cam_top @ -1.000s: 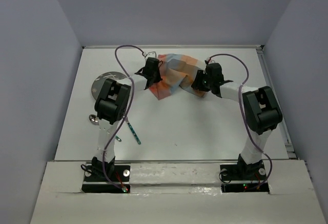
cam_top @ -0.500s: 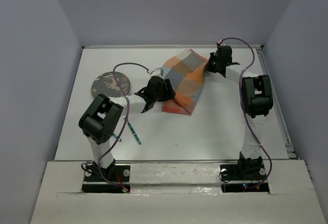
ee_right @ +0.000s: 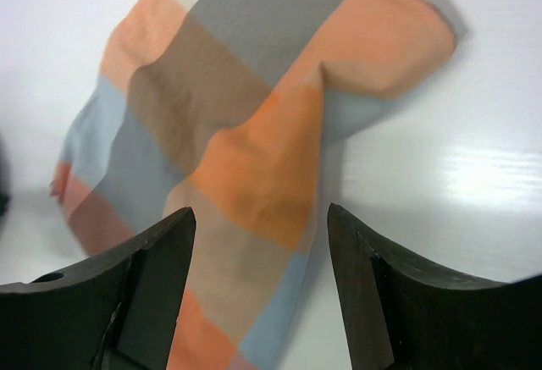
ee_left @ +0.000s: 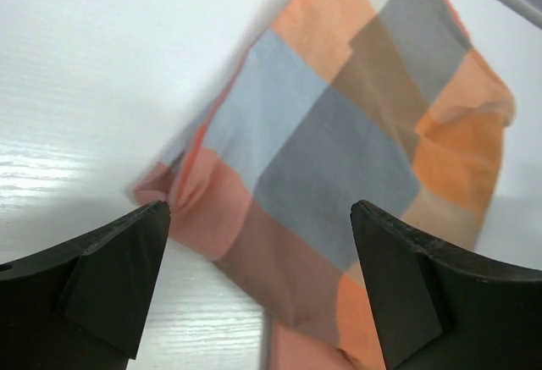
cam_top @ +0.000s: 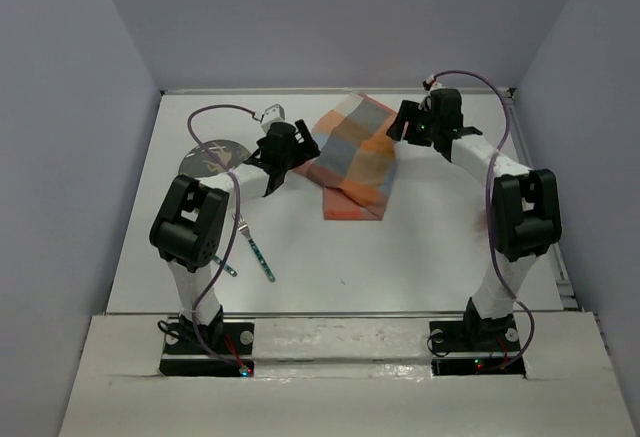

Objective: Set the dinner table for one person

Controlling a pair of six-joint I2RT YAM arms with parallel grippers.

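Cloth (cam_top: 352, 162) of soft woven fabric, checked in orange, salmon, grey-blue and brown squares, lies rumpled on the far middle of the dinner table (cam_top: 400, 247), a smooth, glossy white rectangular top with a faint wood grain showing in the wrist views. From above, the cloth forms a rough diamond with a straight side facing the near edge and a doubled fold at its near end. Its left corner is gathered into small pleats, and its far right corner puffs up in a rounded bulge. The left arm rises from its base, bends at the elbow and angles its forearm rightward, so that the left gripper (ee_left: 260, 209) hangs just beside the cloth's left edge. Its matte black jaws are spread wide, with the fabric lying flat on the table beneath them. The right arm stretches far forward and turns its forearm leftward, placing the right gripper (ee_right: 258, 213) over the cloth's far right corner, its jaws likewise parted and clamping nothing. A dark round plate (cam_top: 205, 157) with a mottled pattern sits left of the cloth, partly hidden by the left arm. Near that arm's base lies a slim utensil (cam_top: 262, 260) with a teal handle, possibly a knife, though it is too small to tell.
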